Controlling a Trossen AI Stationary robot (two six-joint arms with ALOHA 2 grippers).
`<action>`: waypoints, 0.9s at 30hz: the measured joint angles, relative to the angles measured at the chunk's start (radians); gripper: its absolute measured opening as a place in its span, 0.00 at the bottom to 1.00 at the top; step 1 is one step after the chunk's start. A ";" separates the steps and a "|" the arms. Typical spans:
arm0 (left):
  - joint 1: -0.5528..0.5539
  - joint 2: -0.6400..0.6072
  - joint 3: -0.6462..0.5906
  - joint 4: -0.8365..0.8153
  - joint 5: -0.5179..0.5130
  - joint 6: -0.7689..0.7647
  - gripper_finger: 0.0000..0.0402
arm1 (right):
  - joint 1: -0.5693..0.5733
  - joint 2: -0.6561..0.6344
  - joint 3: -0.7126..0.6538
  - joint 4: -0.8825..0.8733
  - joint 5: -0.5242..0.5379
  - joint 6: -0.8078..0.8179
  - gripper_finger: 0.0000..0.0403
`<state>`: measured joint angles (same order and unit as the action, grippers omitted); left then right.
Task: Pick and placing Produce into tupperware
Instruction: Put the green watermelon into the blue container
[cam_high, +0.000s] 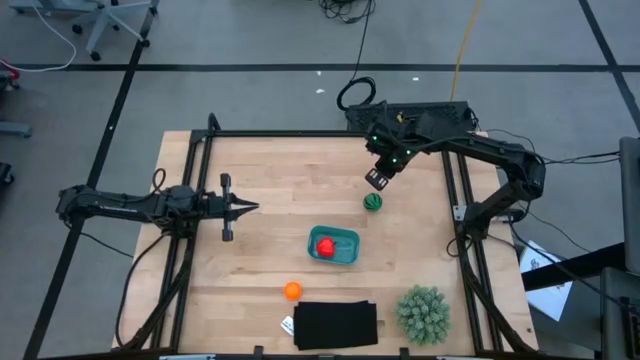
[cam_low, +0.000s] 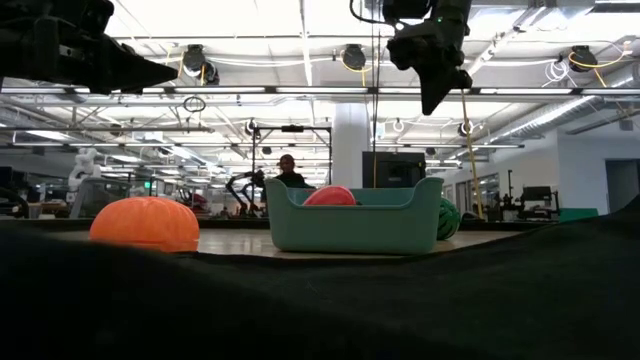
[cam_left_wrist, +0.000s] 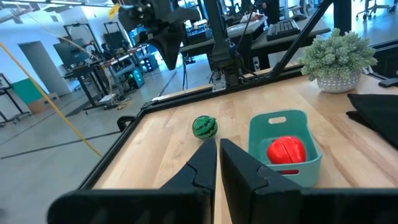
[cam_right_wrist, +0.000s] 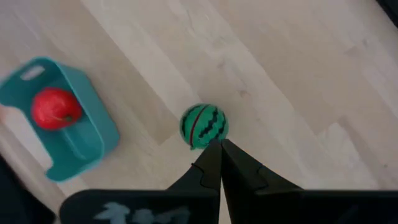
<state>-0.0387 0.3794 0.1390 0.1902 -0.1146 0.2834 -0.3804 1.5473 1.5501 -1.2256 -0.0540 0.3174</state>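
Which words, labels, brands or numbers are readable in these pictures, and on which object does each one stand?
None can be read.
A small white tag beside the black flat rectangle: too small to read.
Papers off the table's right edge: print too small.
The tupperware, red fruit, orange fruit and green fruit show no text.

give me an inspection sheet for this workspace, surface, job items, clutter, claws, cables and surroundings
Surface: wooden table, bare light boards inside a black frame.
Job's things: red fruit lies in the teal tub; green striped ball sits on the wood beside the tub, toward the right arm; orange ball sits on the wood near the front edge.
Clutter: black mat at the front edge; spiky plant at the front right corner.
Claws: left claw shut, empty, out over the table; right claw shut, empty, raised above the green striped ball.
Cables: black loop and yellow cord on the floor behind the table.
Surroundings: workshop; a person beyond the table.
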 joint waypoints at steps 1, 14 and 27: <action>0.000 0.000 0.000 0.000 0.000 0.002 0.06 | 0.006 0.007 0.000 -0.011 0.000 -0.010 0.00; 0.000 0.000 0.000 0.001 0.000 0.003 0.06 | 0.042 0.111 0.000 -0.032 -0.004 -0.059 0.00; 0.000 0.000 0.000 -0.006 0.000 0.000 0.06 | 0.041 0.117 -0.001 0.018 -0.006 -0.043 0.29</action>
<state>-0.0385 0.3794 0.1390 0.1837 -0.1143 0.2832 -0.3393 1.6642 1.5495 -1.2080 -0.0603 0.2741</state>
